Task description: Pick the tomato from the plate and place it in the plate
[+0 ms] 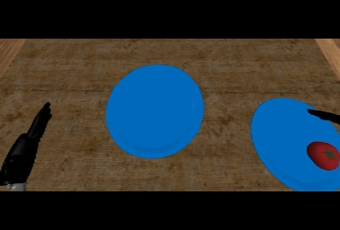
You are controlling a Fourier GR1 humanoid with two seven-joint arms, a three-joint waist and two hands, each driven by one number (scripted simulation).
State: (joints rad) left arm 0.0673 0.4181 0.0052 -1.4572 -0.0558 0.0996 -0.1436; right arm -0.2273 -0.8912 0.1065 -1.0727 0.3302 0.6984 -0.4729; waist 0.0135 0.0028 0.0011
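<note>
1. Head view, centre of frame: locate the centre plate [154, 111], lying flat on the wooden counter [79, 67]. Treat it as the likely destination.
2. Head view, lower right: locate the right plate [282, 134], cut off by the frame's right edge. The tomato [324, 155] sits on its lower right part.
3. Head view, right edge at mid-height: the right hand [325, 116] shows only as a dark tip over the right plate's upper part, apart from the tomato. You cannot tell whether it is spread or closed.
4. Head view, lower left: the left hand [30, 139] rests with fingers [41, 119] straight and pressed together, holding nothing, well apart from both plates.
5. Judge the step as the approach; the tomato is not yet grasped.
6. The next move calls for bringing the right hand down onto the tomato, closing round it, lifting it clear of the rim, then carrying it left.
</note>
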